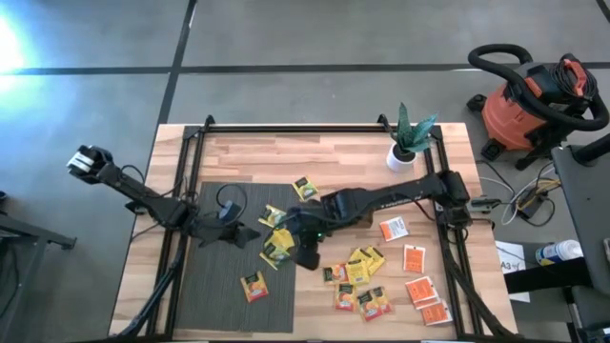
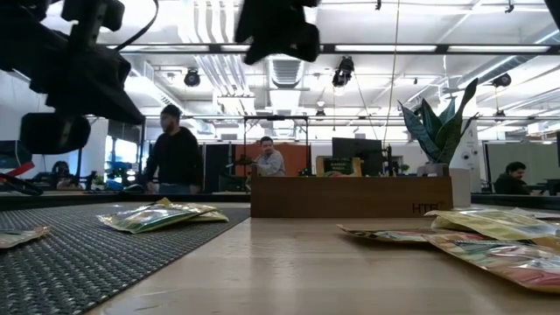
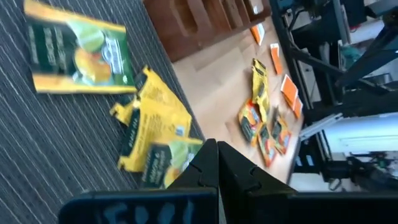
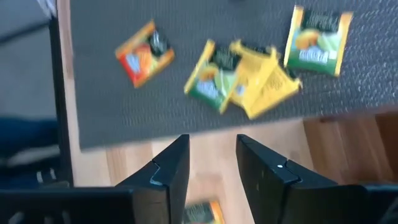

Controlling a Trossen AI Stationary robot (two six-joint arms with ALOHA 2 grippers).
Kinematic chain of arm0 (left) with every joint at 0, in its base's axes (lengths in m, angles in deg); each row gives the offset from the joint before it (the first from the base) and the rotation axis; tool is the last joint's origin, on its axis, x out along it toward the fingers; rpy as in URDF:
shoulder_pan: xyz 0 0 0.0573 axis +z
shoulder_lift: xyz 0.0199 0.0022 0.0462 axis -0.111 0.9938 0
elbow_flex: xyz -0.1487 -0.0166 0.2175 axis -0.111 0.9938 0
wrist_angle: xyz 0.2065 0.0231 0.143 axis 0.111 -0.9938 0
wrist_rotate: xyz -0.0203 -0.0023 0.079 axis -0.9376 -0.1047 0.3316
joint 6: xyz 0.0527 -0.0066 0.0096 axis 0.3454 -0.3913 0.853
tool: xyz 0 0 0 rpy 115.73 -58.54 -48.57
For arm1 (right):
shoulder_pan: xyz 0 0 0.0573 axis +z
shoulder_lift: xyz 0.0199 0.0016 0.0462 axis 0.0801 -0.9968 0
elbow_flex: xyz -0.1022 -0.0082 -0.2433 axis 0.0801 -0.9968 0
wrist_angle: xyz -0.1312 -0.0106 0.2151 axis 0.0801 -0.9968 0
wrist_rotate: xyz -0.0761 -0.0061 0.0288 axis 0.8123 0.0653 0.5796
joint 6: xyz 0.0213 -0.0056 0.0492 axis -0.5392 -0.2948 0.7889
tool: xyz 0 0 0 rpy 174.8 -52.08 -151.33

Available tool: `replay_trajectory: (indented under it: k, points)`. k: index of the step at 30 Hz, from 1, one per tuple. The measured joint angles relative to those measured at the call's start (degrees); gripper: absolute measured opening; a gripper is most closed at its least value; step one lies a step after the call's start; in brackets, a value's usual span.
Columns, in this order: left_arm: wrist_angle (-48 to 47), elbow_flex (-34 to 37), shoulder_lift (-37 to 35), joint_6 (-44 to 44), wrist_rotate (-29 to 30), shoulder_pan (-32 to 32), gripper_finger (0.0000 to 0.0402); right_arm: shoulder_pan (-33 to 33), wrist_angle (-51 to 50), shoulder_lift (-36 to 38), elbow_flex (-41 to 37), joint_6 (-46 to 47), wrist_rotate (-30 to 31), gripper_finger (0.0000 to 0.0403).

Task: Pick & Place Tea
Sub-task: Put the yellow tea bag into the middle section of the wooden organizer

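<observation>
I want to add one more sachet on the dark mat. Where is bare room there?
The dark mat is bare along its left side, beside the orange sachet. Its right edge is crowded: the yellow sachets overlap there, with the right tool above them.

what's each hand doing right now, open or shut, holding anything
left hand: shut, holding nothing.
right hand: open, empty, above the table edge of the dark mat.

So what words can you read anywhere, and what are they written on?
"HTFL", or close to it; faint letters on the brown wooden tray, too dim to be sure.
Small flat yellow and green tea sachets: print too blurred to read.
Small flat orange tea sachets: too small to read.
White paper sheet off the table's edge: dark marks, unreadable.
</observation>
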Motion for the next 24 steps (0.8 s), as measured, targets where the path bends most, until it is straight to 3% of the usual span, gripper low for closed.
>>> replay_trajectory:
  k: [11, 16, 24]
  points:
    - [-6.8, 0.7, 0.1, -5.6, -3.3, -2.4, 0.0000, 0.5, 17.1, -2.3, -2.8, 14.0, 1.3, 0.0127]
    - [-6.6, 1.1, 1.9, -5.1, -7.4, -2.5, 0.0000, 0.5, 18.8, -7.2, -2.9, 20.0, -0.2, 0.0132]
    - [-1.7, 1.2, 10.0, -3.4, -9.1, -2.5, 0.0000, 0.5, 19.0, -13.1, -2.9, 31.8, 0.1, 0.0128]
